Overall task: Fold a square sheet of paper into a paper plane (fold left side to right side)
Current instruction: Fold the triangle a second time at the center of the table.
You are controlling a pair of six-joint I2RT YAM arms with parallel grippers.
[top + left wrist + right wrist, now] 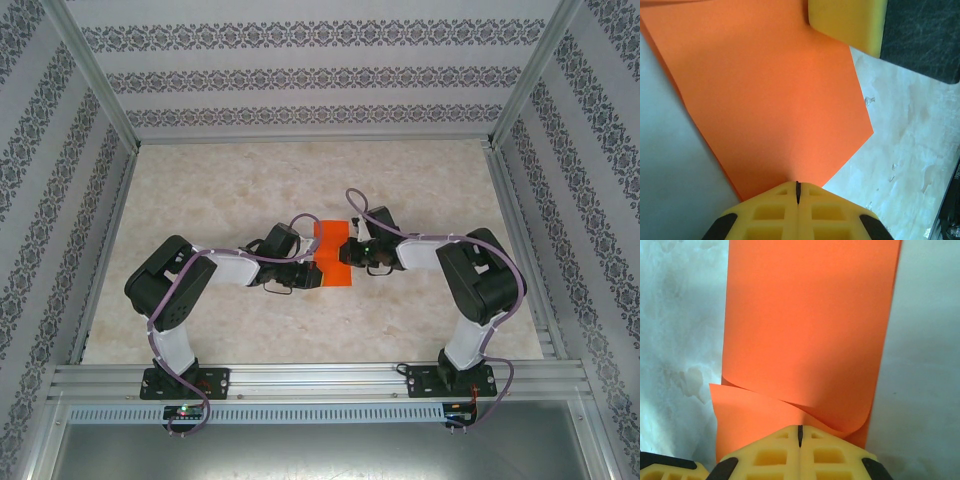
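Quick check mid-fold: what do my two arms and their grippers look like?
The left arm and right arm have black joints and white shells, a purple cable looped along each. The left gripper and right gripper have blocky yellow fingers with moulded square pockets and black bases.

L claw point(797, 186) + R claw point(800, 429) both closed (pads flush); arms bent, reaching inward.

Lighting is bright, even and diffuse. Shadows under the arms point(180, 285) are soft. In wrist views the paper point(805, 315) appears saturated, the near foreground slightly blurred.
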